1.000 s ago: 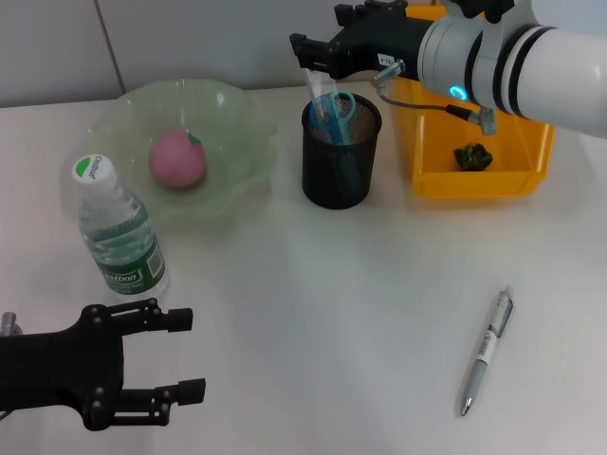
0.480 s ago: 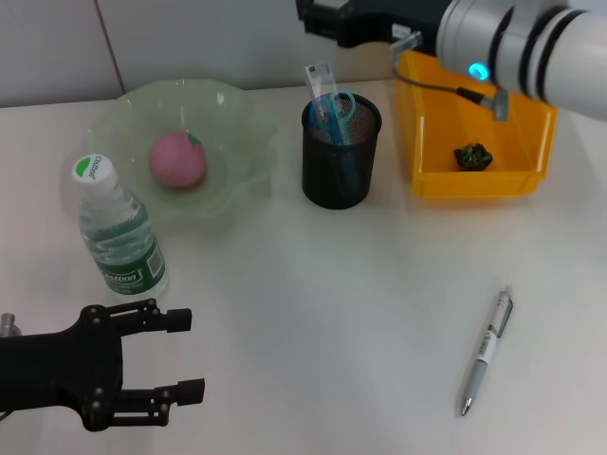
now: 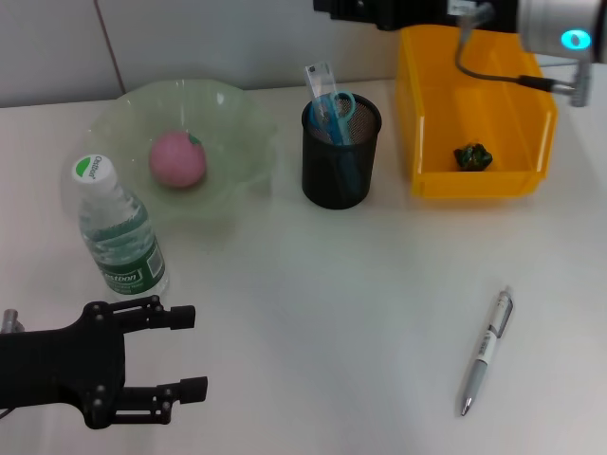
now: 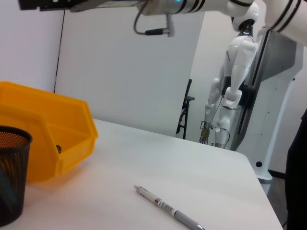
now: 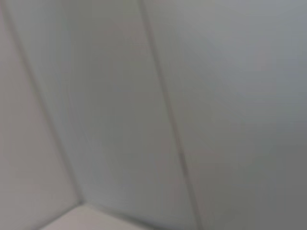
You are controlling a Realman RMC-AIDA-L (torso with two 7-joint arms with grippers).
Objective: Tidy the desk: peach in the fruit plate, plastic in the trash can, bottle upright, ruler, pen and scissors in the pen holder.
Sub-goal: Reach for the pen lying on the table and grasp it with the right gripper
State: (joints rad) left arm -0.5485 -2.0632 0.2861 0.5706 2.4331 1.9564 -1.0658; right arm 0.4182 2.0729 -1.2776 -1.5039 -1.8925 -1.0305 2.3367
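- Head view: you had most of the desk tidied. The peach (image 3: pixel 177 158) sat in the fruit plate (image 3: pixel 232 114), the bottle (image 3: pixel 119 232) stood upright just beside the plate, and the scissors (image 3: pixel 338 106) and the ruler (image 3: pixel 321 83) stood in the pen holder (image 3: pixel 340 166). A crumpled green scrap (image 3: pixel 472 155), likely the plastic, lay in the yellow trash can (image 3: pixel 446 180). Only the pen (image 3: pixel 487 350) was left, flat on the table (image 3: pixel 332 284), well apart from the holder. Your left gripper (image 3: pixel 190 352) hung low near the bottle with its fingers spread and nothing between them. Your right gripper (image 3: pixel 379 11) was high above the trash can, cut off by the frame edge; you could not tell how its fingers stood.
- Left wrist view: the pen (image 4: pixel 169 209) lay alone on the table, with the trash can (image 4: pixel 62 143) and holder (image 4: pixel 12 172) beyond; no fingers showed.
- Right wrist view: you saw only blank wall, no task item.
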